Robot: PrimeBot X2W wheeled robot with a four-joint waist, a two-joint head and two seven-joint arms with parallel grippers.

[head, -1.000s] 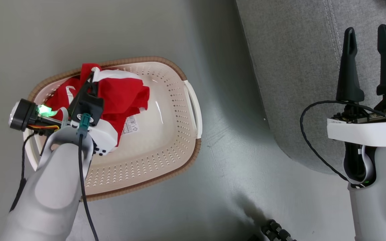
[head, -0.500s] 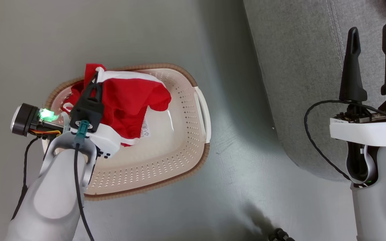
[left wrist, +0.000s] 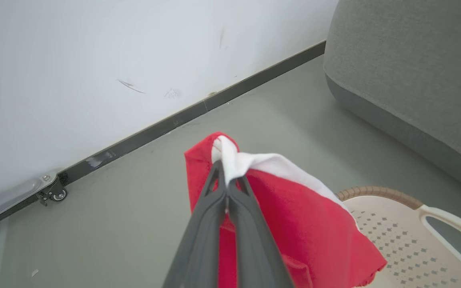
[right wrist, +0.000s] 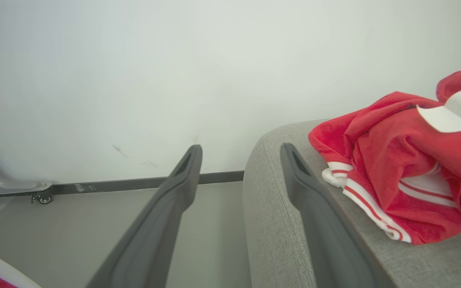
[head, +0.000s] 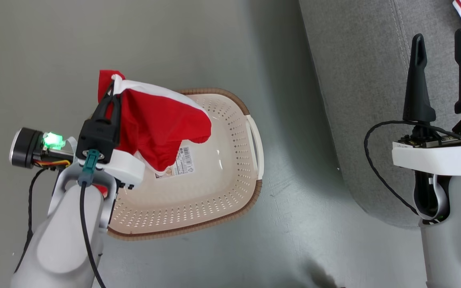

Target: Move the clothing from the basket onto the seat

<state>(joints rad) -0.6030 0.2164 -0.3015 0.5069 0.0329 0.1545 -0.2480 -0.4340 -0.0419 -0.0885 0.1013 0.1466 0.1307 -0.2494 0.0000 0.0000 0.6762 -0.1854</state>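
My left gripper (head: 112, 86) is shut on the white waistband of a red garment (head: 162, 128), which hangs clear above the far left part of the cream basket (head: 250, 200). The left wrist view shows the closed fingertips (left wrist: 224, 168) pinching that white band, with the red cloth (left wrist: 294, 224) draping toward the basket (left wrist: 394, 224). The basket's bottom is bare apart from a barcode sticker (head: 184, 160). My right gripper (head: 438, 36) stands open and empty over the grey seat (head: 354, 80). A second red garment with white-striped cuffs (right wrist: 394, 168) lies on the seat (right wrist: 278, 224).
Grey floor separates the basket from the seat's rounded edge (left wrist: 414, 80). A white wall with a dark baseboard runs behind, and a small caster wheel (left wrist: 54, 194) sits at its foot. A black cable loops beside my right wrist (head: 374, 160).
The left gripper has risen with the red garment, lifting it out of the basket and uncovering the sticker. The head camera has shifted slightly. The right gripper stays open and has moved slightly.
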